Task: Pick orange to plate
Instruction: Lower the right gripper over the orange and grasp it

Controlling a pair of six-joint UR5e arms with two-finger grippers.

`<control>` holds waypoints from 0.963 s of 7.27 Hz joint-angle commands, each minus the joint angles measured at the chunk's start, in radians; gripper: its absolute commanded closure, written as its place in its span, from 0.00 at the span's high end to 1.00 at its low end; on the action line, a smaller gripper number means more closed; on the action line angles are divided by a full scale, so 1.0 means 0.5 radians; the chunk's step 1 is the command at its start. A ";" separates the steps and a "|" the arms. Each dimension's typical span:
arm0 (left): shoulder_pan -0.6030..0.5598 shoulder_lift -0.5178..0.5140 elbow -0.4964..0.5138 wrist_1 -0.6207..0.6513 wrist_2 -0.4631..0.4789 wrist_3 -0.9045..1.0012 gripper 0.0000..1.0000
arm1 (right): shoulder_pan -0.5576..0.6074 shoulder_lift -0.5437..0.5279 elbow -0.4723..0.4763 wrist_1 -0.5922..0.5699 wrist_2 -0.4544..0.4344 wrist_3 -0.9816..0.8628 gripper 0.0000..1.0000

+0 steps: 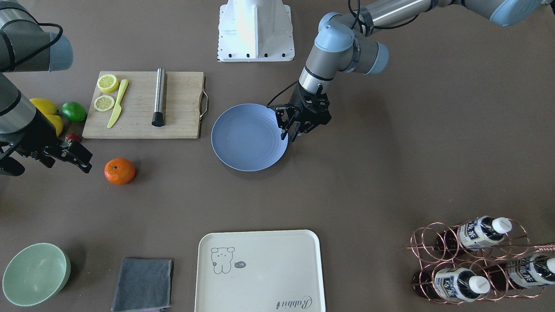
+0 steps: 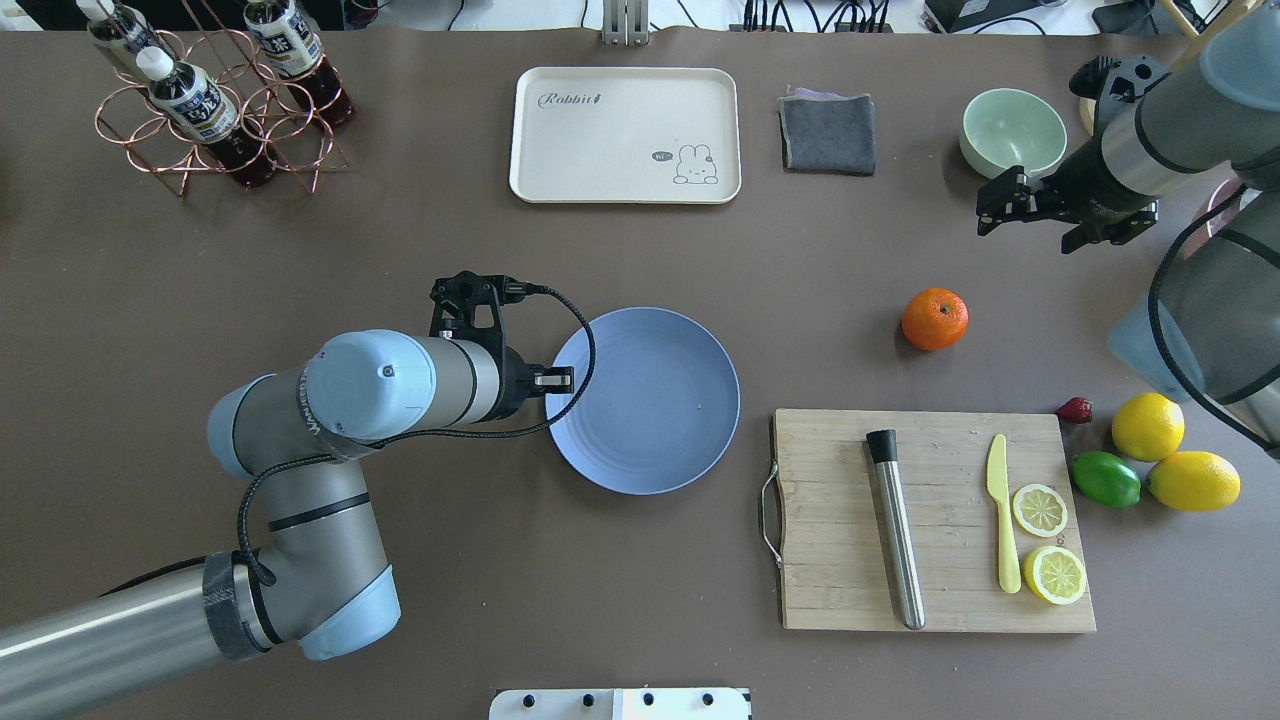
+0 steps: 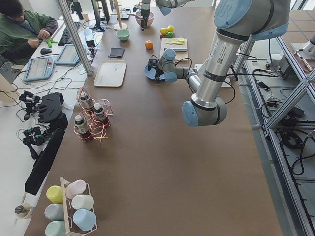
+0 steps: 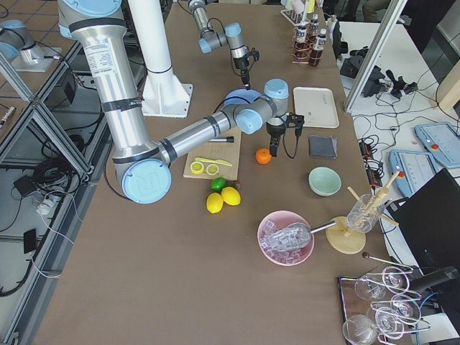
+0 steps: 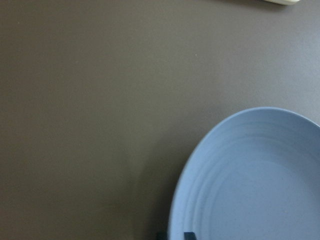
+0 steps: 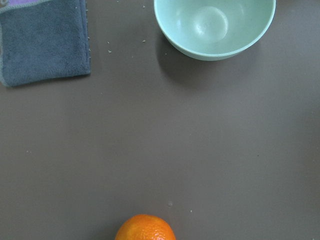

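Note:
The orange (image 1: 119, 170) lies on the brown table, out past the cutting board's end; it also shows in the overhead view (image 2: 934, 318). My right gripper (image 1: 86, 161) hovers open and empty a short way from it, toward the table's end. In the right wrist view the orange (image 6: 145, 228) peeks in at the bottom edge and no fingers show. The blue plate (image 1: 247, 138) sits mid-table with nothing on it. My left gripper (image 1: 289, 134) points down at its rim. Two dark fingertips (image 5: 189, 235) stand close together on either side of the plate (image 5: 260, 185) edge, starting to open.
A wooden cutting board (image 2: 830, 520) holds lemon slices, a yellow knife (image 2: 1003, 510) and a metal muddler (image 2: 897, 530). Two lemons (image 2: 1190, 480), a lime (image 2: 1105, 478) and a strawberry lie beyond it. Mint bowl (image 2: 1012, 130), grey cloth (image 2: 827, 132), cream tray (image 2: 625, 135) and bottle rack (image 2: 210, 100) line the far edge.

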 commanded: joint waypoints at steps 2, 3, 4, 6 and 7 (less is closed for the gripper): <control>-0.107 -0.015 -0.015 -0.008 0.013 0.058 0.98 | -0.194 0.027 -0.093 0.149 -0.140 0.021 1.00; -0.117 -0.015 -0.012 -0.011 0.013 0.134 0.98 | -0.258 0.058 -0.188 0.251 -0.198 0.018 1.00; -0.123 -0.015 -0.015 -0.014 0.016 0.220 0.98 | -0.311 0.058 -0.246 0.355 -0.244 0.018 1.00; -0.160 -0.015 -0.015 -0.014 0.013 0.224 0.98 | -0.375 0.083 -0.296 0.399 -0.254 0.021 1.00; -0.160 -0.018 -0.015 -0.018 0.013 0.227 0.98 | -0.394 0.080 -0.305 0.399 -0.263 0.024 1.00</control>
